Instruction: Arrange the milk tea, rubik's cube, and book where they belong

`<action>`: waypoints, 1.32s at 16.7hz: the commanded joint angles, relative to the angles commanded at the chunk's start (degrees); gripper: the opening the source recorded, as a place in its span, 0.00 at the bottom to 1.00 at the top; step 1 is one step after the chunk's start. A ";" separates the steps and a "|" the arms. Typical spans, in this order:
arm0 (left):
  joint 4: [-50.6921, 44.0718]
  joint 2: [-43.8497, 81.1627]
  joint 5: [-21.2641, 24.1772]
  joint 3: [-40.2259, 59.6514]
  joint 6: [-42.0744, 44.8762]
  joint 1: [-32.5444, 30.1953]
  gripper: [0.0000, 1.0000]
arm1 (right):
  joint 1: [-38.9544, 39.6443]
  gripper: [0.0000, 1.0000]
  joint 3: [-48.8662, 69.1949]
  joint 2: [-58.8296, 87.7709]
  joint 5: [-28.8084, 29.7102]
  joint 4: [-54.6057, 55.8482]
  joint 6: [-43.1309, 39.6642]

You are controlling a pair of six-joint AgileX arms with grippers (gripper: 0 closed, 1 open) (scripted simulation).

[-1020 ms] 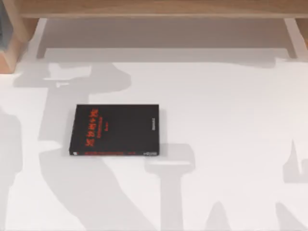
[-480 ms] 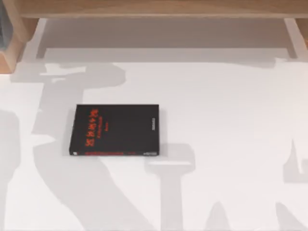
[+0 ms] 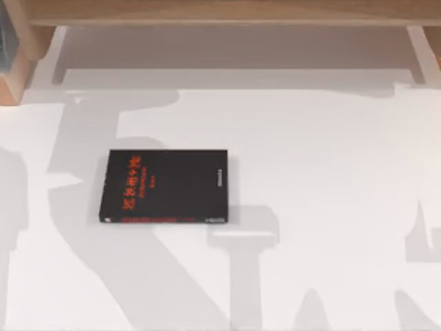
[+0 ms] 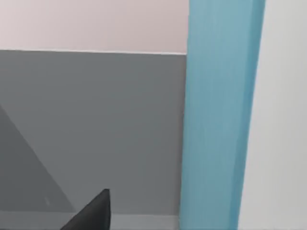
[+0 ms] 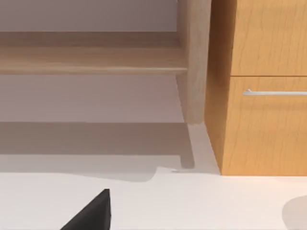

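Book lies flat on the white table, left of centre, well short of the wooden shelf, so shelving it looks undone; finger state of both grippers: cannot tell.

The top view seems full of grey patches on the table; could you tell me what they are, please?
In the top view, they are soft shadows on the white table, one crossing the book; in the right wrist view, a shadow lies under the wooden shelf.
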 joint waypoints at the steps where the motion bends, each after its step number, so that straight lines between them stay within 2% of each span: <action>1: 0.00 0.00 0.00 0.00 0.00 0.00 1.00 | 0.00 1.00 0.00 0.00 0.00 0.00 0.00; 2: 0.00 0.00 0.00 0.00 0.00 0.00 1.00 | 0.00 1.00 0.00 0.00 0.00 0.00 0.00; 15: 0.00 0.00 0.00 0.00 0.00 0.00 0.02 | 0.00 1.00 0.00 0.00 0.00 0.00 0.00; 22: 0.00 0.00 0.00 0.00 0.00 0.00 0.00 | 0.00 1.00 0.00 0.00 0.00 0.00 0.00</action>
